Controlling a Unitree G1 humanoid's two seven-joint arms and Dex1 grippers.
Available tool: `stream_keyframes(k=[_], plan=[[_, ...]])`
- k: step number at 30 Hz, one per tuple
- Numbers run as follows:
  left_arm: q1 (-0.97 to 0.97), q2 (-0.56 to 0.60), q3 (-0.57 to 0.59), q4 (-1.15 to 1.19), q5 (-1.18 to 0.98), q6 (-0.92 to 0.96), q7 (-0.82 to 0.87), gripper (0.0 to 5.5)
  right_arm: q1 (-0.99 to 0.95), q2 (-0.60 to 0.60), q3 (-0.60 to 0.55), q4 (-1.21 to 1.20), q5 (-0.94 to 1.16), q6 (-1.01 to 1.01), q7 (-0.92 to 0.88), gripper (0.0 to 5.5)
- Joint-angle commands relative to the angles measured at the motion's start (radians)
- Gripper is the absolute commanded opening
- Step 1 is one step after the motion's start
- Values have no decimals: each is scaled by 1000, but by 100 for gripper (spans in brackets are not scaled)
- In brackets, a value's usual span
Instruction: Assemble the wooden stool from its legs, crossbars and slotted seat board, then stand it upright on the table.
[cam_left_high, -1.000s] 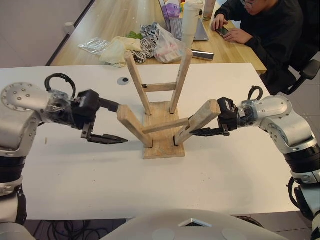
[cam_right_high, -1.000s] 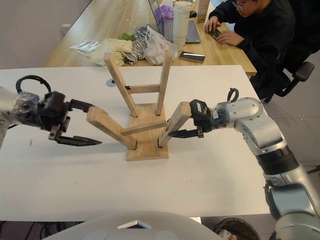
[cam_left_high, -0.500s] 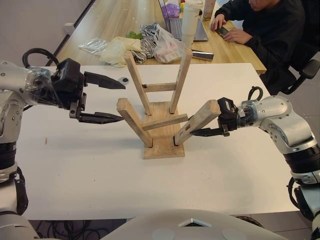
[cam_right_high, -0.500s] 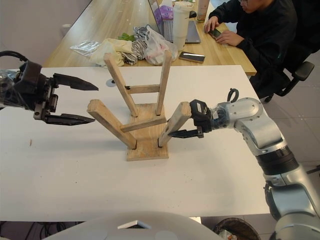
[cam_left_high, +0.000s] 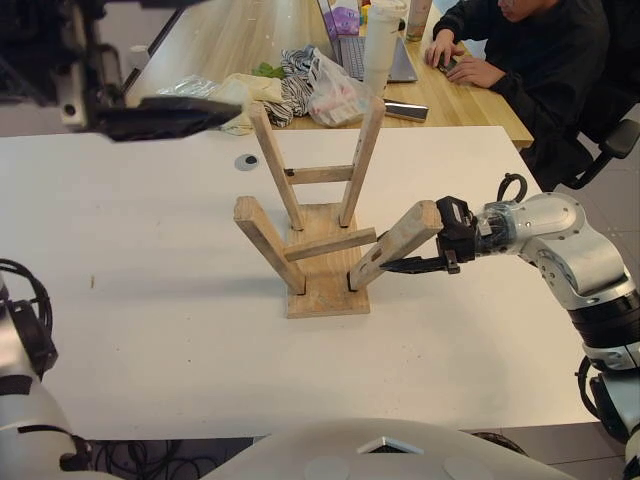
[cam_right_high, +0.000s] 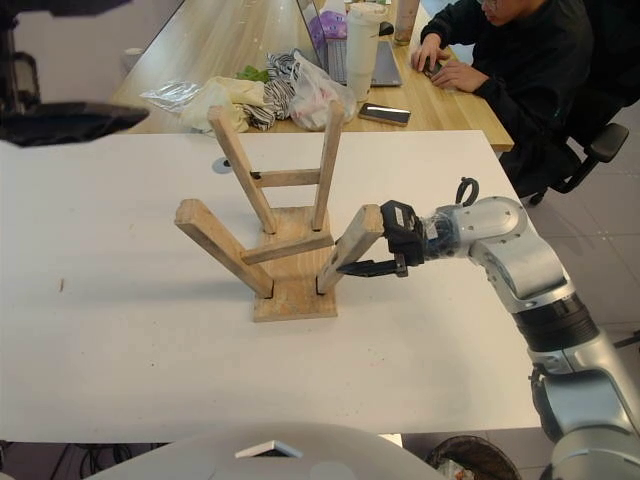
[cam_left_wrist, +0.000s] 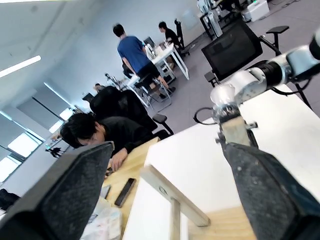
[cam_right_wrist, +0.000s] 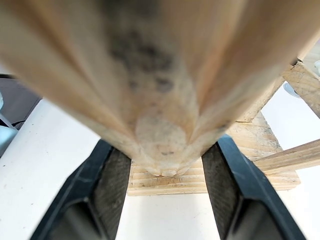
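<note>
Steadying the slanted pale wooden leg (cam_left_high: 415, 226), my right gripper (cam_left_high: 392, 262) clasps it while my left gripper (cam_left_high: 175, 60) hangs spread wide

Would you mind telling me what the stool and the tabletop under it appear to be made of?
Stool: pale, apparently unvarnished wood, with visible grain. Tabletop: smooth matte white, probably laminate; its core cannot be seen.

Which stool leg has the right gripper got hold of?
The near right leg, slanting toward the robot's right: the right gripper is clamped on its free end. The near left leg and both far legs stand untouched.
</note>
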Motion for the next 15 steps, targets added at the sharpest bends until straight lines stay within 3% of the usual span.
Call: stream_keyframes(k=[1, 4, 11, 15], plan=[[-25, -48, -141, -150, -5, 145, 105, 409, 85, -34, 72, 61, -116, 68, -3, 201], [-27, -71, -276, -226, 68, 200, 152, 409, 85, -28, 73, 58, -116, 70, -11, 201], [9, -105, -564, -305, 346, 130, 184, 409, 91, -11, 89, 53, -123, 77, -35, 201], [36, -116, -664, -282, 502, 69, 194, 361, 86, -12, 90, 52, -123, 79, -37, 201]])
